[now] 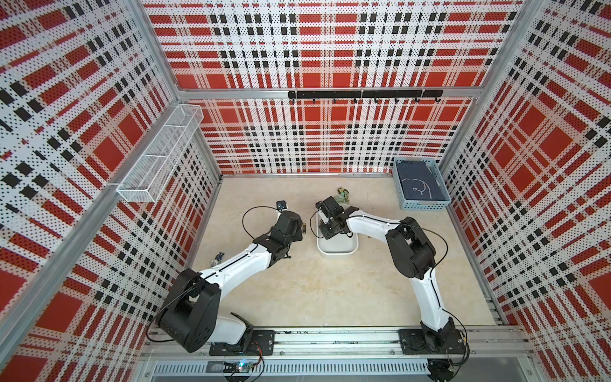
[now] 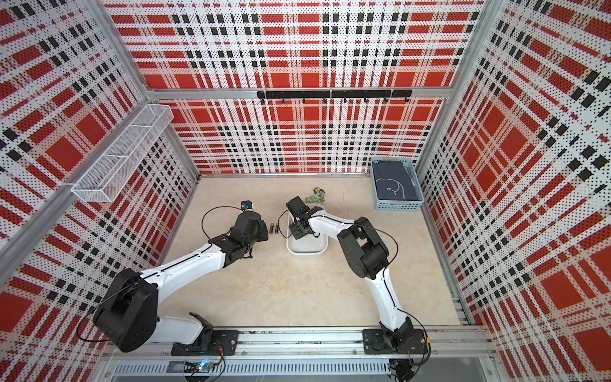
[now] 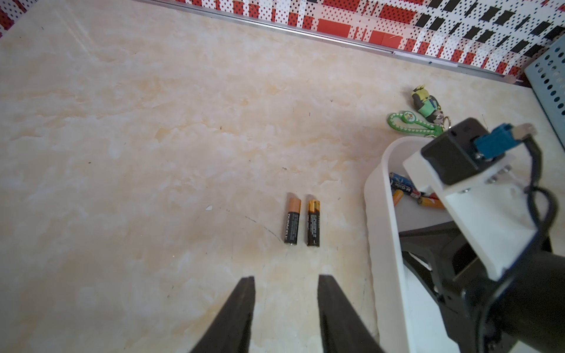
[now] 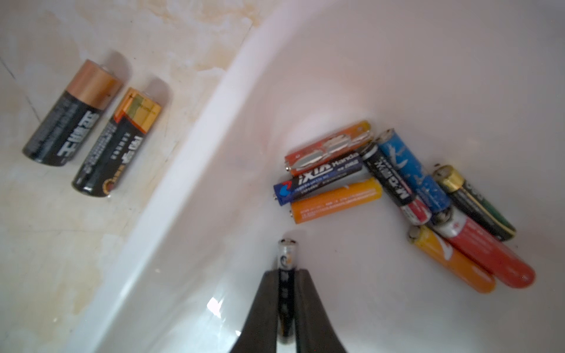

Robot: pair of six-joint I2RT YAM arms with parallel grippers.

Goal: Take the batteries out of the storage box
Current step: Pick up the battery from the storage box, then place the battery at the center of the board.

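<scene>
The storage box (image 1: 337, 252), a low white tray, stands mid-table in both top views. My right gripper (image 4: 286, 272) reaches down into it and is shut on a slim grey-and-black battery (image 4: 286, 253) that lies lengthwise between the fingers. Several more batteries (image 4: 397, 189), orange, red, blue and black, lie piled in the box's far corner. Two black-and-gold batteries (image 3: 292, 218) (image 3: 313, 223) lie side by side on the table just outside the box's wall (image 3: 382, 214). My left gripper (image 3: 286, 279) hovers open and empty a short way from that pair.
A green beaded trinket (image 3: 412, 122) with a small figure lies on the table behind the box. A light-blue lattice basket (image 1: 420, 183) with dark cloth stands at the back right. A white wire-mesh shelf (image 1: 162, 158) hangs on the left wall.
</scene>
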